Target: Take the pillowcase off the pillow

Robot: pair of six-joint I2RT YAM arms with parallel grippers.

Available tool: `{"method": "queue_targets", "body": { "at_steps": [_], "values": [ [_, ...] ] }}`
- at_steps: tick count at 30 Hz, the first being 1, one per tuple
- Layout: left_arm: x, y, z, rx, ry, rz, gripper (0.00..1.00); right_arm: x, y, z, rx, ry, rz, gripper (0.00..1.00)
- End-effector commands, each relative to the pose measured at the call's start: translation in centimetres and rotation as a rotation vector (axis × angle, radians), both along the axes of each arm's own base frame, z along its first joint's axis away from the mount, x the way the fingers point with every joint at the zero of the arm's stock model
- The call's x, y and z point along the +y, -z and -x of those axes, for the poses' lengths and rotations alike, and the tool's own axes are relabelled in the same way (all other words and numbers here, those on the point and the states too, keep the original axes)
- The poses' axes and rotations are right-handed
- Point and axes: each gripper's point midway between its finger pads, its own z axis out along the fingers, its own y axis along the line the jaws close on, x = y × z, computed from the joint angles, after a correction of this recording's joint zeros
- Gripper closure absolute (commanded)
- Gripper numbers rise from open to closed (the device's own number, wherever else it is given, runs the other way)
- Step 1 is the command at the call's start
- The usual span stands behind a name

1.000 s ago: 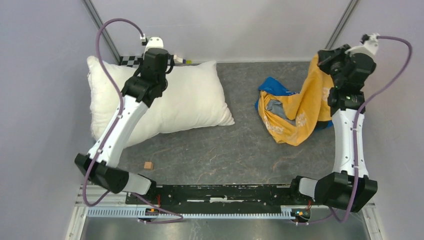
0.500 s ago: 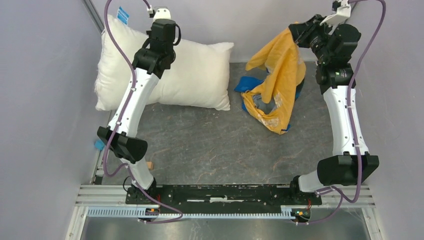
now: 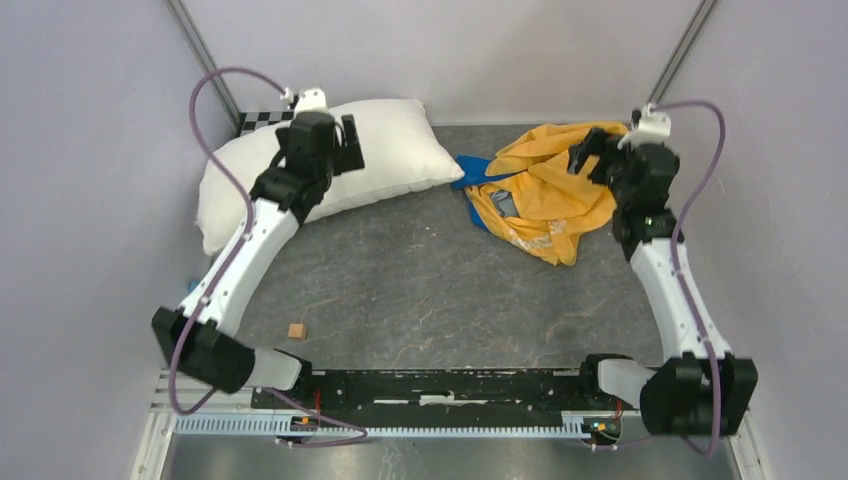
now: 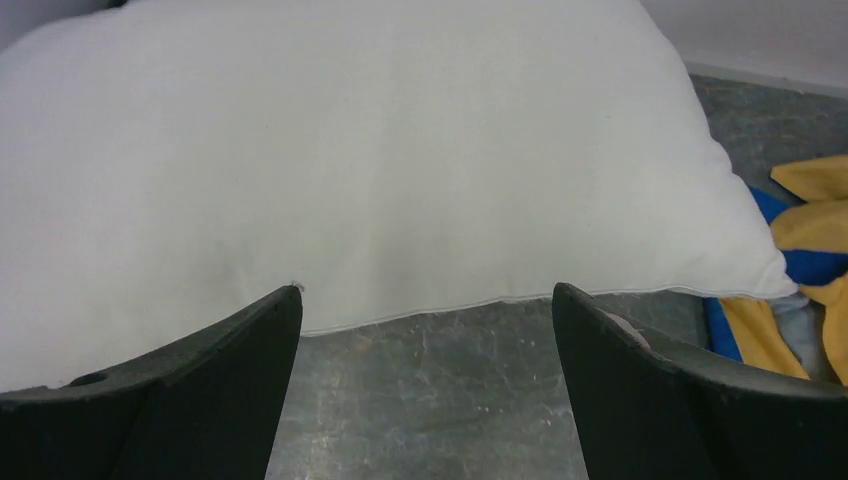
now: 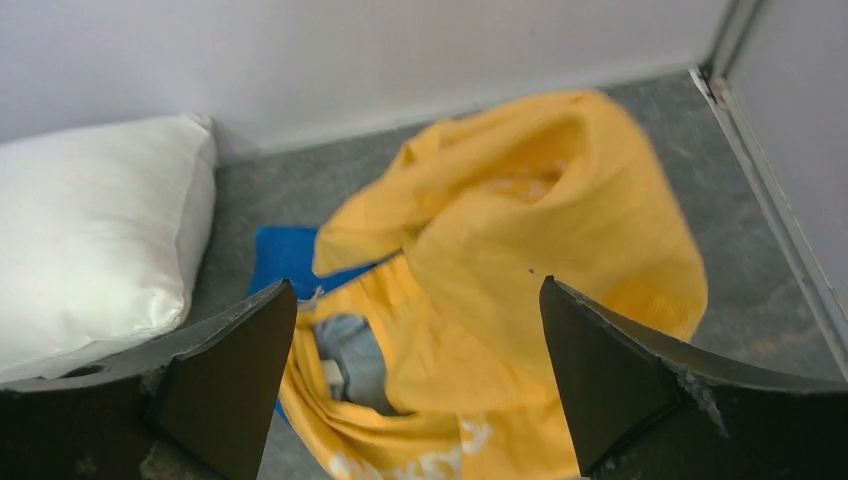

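Observation:
The plain white pillow (image 3: 385,155) lies bare at the back left of the table, and in the left wrist view the pillow (image 4: 380,150) fills the upper part. My left gripper (image 3: 350,148) hangs over its near edge, open (image 4: 427,290), with only table between the fingers. The pillowcase (image 3: 535,195) is a crumpled orange-yellow heap with blue showing, at the back right, just apart from the pillow's right corner. My right gripper (image 3: 583,150) hovers above it, open (image 5: 418,285) and empty. Orange fabric with white lettering and a blue patch of the pillowcase (image 5: 520,230) lie below it.
A small wooden block (image 3: 296,330) lies near the left arm's base. A checkerboard marker (image 3: 255,121) sits behind the pillow. Grey walls close in on the left, back and right; the back right corner post (image 5: 745,110) is next to the cloth.
Both grippers have opened. The pillow and the pillowcase, lifted half a second ago, have dropped back onto the table, and both arms have come lower.

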Motion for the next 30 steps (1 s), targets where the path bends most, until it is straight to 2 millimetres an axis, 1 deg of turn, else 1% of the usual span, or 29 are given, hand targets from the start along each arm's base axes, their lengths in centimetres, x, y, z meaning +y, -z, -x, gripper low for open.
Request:
{"method": "queue_targets", "body": {
  "at_steps": [1, 2, 3, 4, 5, 6, 8, 9, 10, 11, 13, 14, 16, 17, 18, 20, 22, 23, 24, 26, 28, 29, 30],
  "values": [
    [-2.2, 0.5, 2.5, -0.131, 0.083, 0.233, 0.0, -1.9, -1.7, 4.0, -0.24, 0.094, 0.083, 0.02],
    [-2.1, 0.9, 3.1, -0.157, 0.097, 0.238, 0.0, -2.2, -0.6, 4.9, -0.249, 0.113, 0.084, 0.02],
    [-2.0, 1.9, 4.0, -0.167, 0.116, 0.234, 0.0, -2.6, 1.0, 5.7, -0.239, 0.134, 0.085, 0.02],
    [-1.9, 3.1, 4.6, -0.176, 0.129, 0.224, 0.0, -2.9, 2.0, 6.4, -0.241, 0.159, 0.08, 0.02],
    [-1.7, 3.5, 5.4, -0.197, 0.141, 0.222, 0.0, -3.3, 3.5, 7.0, -0.227, 0.18, 0.08, 0.02],
    [-1.4, 4.7, 6.0, -0.201, 0.148, 0.216, 0.0, -3.5, 4.4, 7.7, -0.226, 0.192, 0.081, 0.02],
    [-0.9, 6.3, 7.3, -0.228, 0.158, 0.211, 0.0, -3.9, 7.3, 8.7, -0.187, 0.213, 0.099, 0.02],
    [-0.5, 7.8, 7.9, -0.23, 0.147, 0.207, 0.0, -4.1, 8.2, 9.1, -0.175, 0.222, 0.113, 0.02],
    [-0.1, 8.5, 8.4, -0.245, 0.139, 0.207, 0.0, -4.3, 9.4, 9.5, -0.153, 0.234, 0.133, 0.02],
    [0.3, 9.6, 9.0, -0.25, 0.133, 0.204, 0.0, -4.4, 10.1, 9.8, -0.146, 0.239, 0.15, 0.02],
    [1.3, 10.7, 10.0, -0.288, 0.108, 0.192, 0.0, -4.8, 11.8, 10.4, -0.13, 0.256, 0.186, 0.02],
    [1.9, 11.1, 10.3, -0.31, 0.088, 0.182, 0.0, -4.4, 12.2, 10.6, -0.134, 0.248, 0.209, 0.02],
    [3.5, 12.1, 10.8, -0.326, 0.023, 0.139, 0.0, -4.4, 13.8, 10.9, -0.113, 0.267, 0.255, 0.02],
    [4.2, 12.9, 10.9, -0.316, -0.001, 0.103, 0.0, -4.2, 14.7, 10.9, -0.097, 0.248, 0.312, 0.02],
    [4.6, 13.7, 10.9, -0.305, -0.009, 0.073, 0.0, -4.0, 15.3, 10.9, -0.094, 0.234, 0.347, 0.02],
    [5.1, 15.3, 10.9, -0.27, -0.017, 0.013, 0.0, -3.8, 17.1, 11.1, -0.071, 0.215, 0.415, 0.02],
    [6.1, 16.0, 10.6, -0.27, -0.057, -0.042, 0.0, -3.7, 18.9, 11.7, -0.063, 0.201, 0.452, 0.02],
    [6.2, 16.2, 10.6, -0.246, -0.05, -0.072, 0.0, -3.3, 19.1, 11.7, -0.077, 0.178, 0.453, 0.02],
    [6.3, 16.0, 10.4, -0.264, -0.051, -0.093, 0.0, -2.6, 19.4, 11.7, -0.085, 0.131, 0.463, 0.02],
    [6.2, 16.5, 10.0, -0.273, -0.04, -0.102, 0.0, -1.7, 19.5, 11.6, -0.106, 0.072, 0.484, 0.02],
    [6.4, 17.6, 9.4, -0.252, -0.036, -0.129, 0.0, -1.3, 19.3, 11.6, -0.135, 0.042, 0.511, 0.02],
    [6.7, 18.5, 9.0, -0.23, -0.045, -0.135, 0.0, -1.4, 19.3, 11.8, -0.148, 0.05, 0.508, 0.02],
    [6.7, 19.4, 8.6, -0.201, -0.043, -0.128, 0.0, -1.5, 18.8, 11.8, -0.173, 0.067, 0.501, 0.02]
  ]
}}
